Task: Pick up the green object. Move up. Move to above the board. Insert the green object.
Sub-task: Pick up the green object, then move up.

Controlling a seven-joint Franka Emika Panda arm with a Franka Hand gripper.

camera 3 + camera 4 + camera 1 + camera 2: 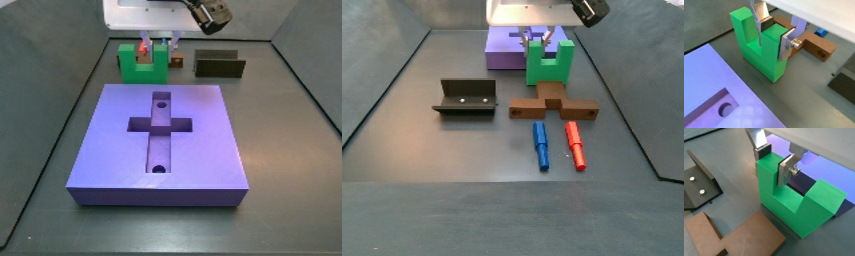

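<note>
Purple board [160, 140] fills the foreground of a side view, its cross recess and two holes empty. Beyond its far edge I see the green object [140, 63] standing on the floor, prongs up, just beside the board. My gripper [776, 31] is down over it: in both wrist views the silver fingers [785, 170] straddle one prong, pads against its faces, so I read them as closed on that prong, though I cannot be sure how firm the hold is. The block's base looks to be resting on the floor, so I judge I am at the end of the pick-up step, with the lift not yet made.

Next I would raise straight up until the block clears the board's top, then carry it over the recess. A brown block [552, 105], blue pin [540, 144], red pin [575, 143] and the fixture [465, 97] lie on the other side, out of that path.
</note>
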